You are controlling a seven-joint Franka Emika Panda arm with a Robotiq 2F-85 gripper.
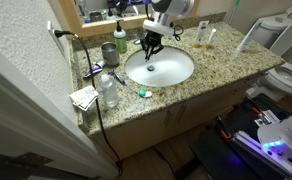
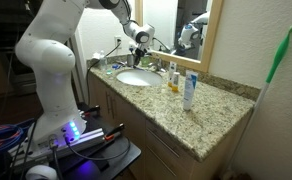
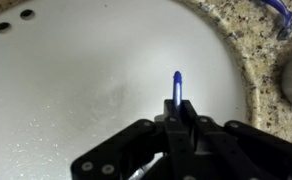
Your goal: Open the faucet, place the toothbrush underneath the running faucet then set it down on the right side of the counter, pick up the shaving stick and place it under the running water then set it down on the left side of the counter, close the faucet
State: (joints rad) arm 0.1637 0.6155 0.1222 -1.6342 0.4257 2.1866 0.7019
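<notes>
The oval white basin (image 1: 171, 70) is sitting sunk into the speckled beige-brown granite counter (image 1: 221, 65). In the wrist view its smooth glazed bowl is showing fine specks, with two small round holes (image 3: 11, 20) at 10 o'clock and the mottled stone rim curving past from 1 to 3 o'clock. The gripper (image 1: 151, 42) is hanging over the basin's 12 o'clock edge in both exterior views. In the wrist view its black, angular fingers (image 3: 189, 118) are pressing together on the toothbrush (image 3: 176, 85). This thin, straight blue stick is projecting toward 12 o'clock, with its rounded tip lying over the white bowl and well clear of the granite. Whether the tip is touching the glaze cannot be told. A gray cylindrical cup (image 1: 108, 53) is standing on the counter at the basin's 10 o'clock; its contents are not discernible. A clear plastic bottle (image 1: 108, 90) is standing upright at 8 o'clock, near the counter's front edge. A short amber bottle (image 1: 199, 38) is standing at 2 o'clock. In an exterior view a white tube (image 2: 189, 90) is standing on end on the bare granite, well apart from the basin.
</notes>
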